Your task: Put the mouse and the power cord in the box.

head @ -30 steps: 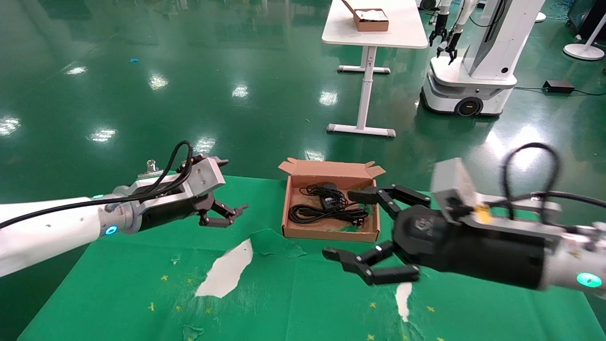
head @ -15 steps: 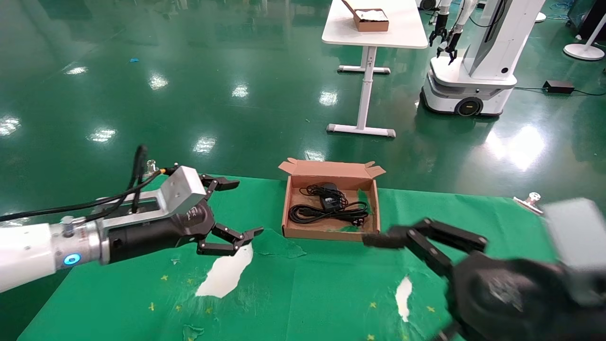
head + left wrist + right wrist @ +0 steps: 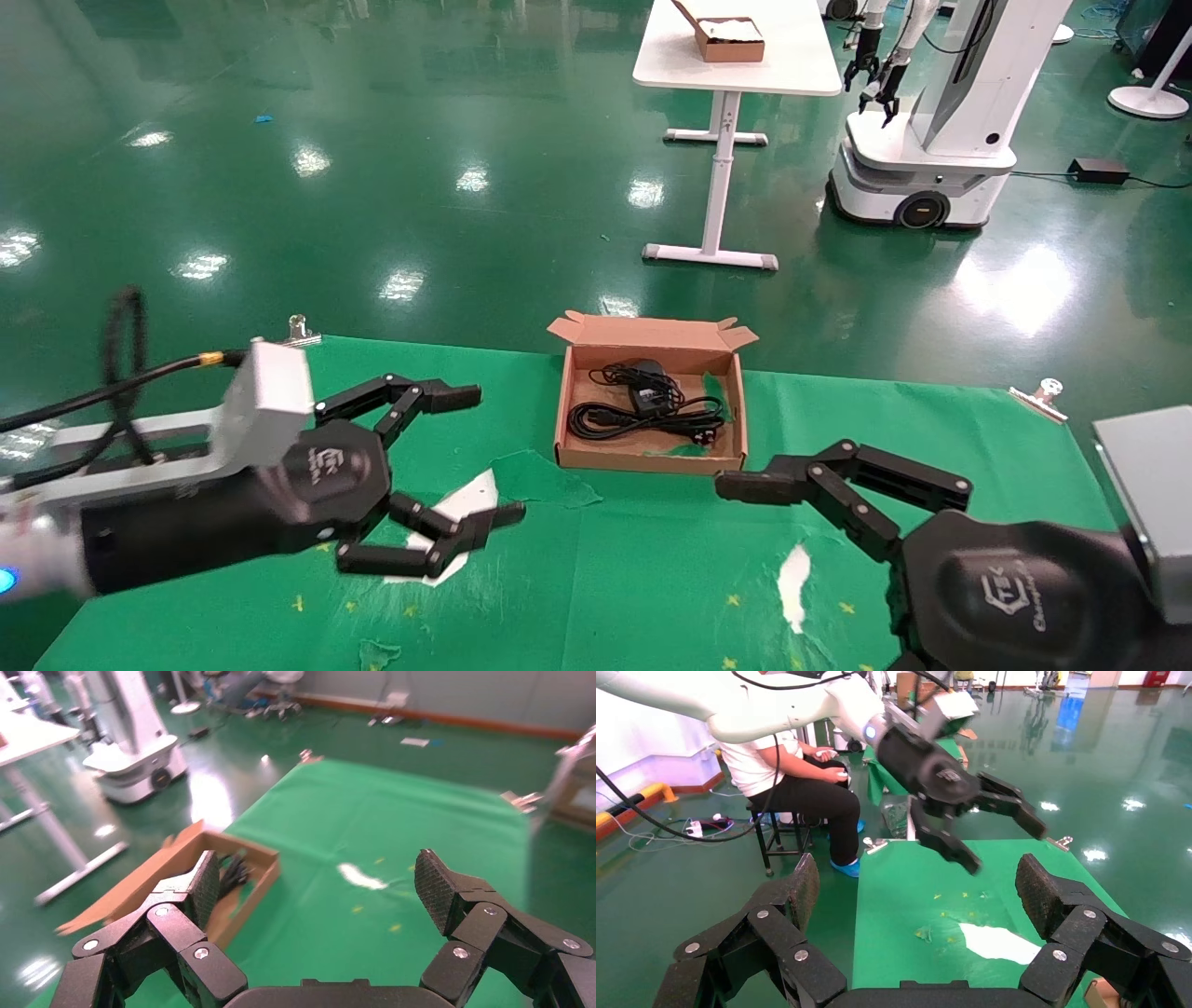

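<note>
As far as I can judge from the head view, my job here is essentially finished: both the mouse (image 3: 649,390) and the power cord (image 3: 643,421) already lie inside the box (image 3: 650,458), which sits open on the green cloth (image 3: 605,578) at the table's far edge. The mouse is a small dark body with its thin cable bunched behind it; the thicker cord lies in a long flat coil just in front, touching it. My left gripper (image 3: 470,457) hangs empty above the cloth, fingers spread wide, and my right gripper (image 3: 745,487) hovers near the box's front corner, also spread and holding nothing.
</note>
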`<action>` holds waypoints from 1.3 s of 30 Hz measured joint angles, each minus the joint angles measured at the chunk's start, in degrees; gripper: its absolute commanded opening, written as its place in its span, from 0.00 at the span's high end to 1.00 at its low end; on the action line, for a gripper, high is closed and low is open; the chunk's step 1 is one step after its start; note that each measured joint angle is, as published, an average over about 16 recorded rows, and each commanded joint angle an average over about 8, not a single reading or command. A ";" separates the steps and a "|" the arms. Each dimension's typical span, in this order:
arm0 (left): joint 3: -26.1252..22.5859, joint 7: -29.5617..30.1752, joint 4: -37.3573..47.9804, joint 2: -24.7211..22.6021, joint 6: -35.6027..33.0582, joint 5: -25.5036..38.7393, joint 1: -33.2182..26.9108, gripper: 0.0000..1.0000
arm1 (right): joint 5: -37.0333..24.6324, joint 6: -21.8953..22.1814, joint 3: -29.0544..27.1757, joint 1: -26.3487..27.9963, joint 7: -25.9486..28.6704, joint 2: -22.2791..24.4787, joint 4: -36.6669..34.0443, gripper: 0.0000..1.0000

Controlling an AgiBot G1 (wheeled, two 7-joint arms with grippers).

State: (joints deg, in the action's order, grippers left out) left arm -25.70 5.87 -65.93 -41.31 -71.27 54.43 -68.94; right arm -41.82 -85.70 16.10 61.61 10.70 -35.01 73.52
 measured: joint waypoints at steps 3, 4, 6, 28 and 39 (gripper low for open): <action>1.92 0.97 -1.52 1.25 -2.87 -2.50 1.47 0.00 | 0.01 0.00 0.01 0.00 -0.01 0.01 0.00 0.00; 2.56 1.29 -2.02 1.66 -3.81 -3.32 1.95 0.00 | 0.01 0.01 0.02 0.01 -0.01 0.01 0.00 0.00; 3.84 1.94 -3.04 2.50 -5.73 -4.99 2.93 0.00 | 0.02 0.01 0.03 0.01 -0.01 0.01 0.00 0.00; 10.49 5.14 -8.28 6.82 -15.63 -13.69 8.01 0.00 | 0.13 -0.04 0.02 -0.06 -0.04 0.10 0.05 0.00; 9.98 4.97 -7.86 6.49 -14.85 -13.00 7.62 0.00 | 0.09 -0.01 0.05 -0.02 -0.04 0.06 0.01 0.00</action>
State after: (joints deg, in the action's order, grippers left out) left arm -15.71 10.84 -73.79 -34.82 -86.13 41.42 -61.32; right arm -41.73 -85.71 16.15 61.59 10.66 -34.95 73.53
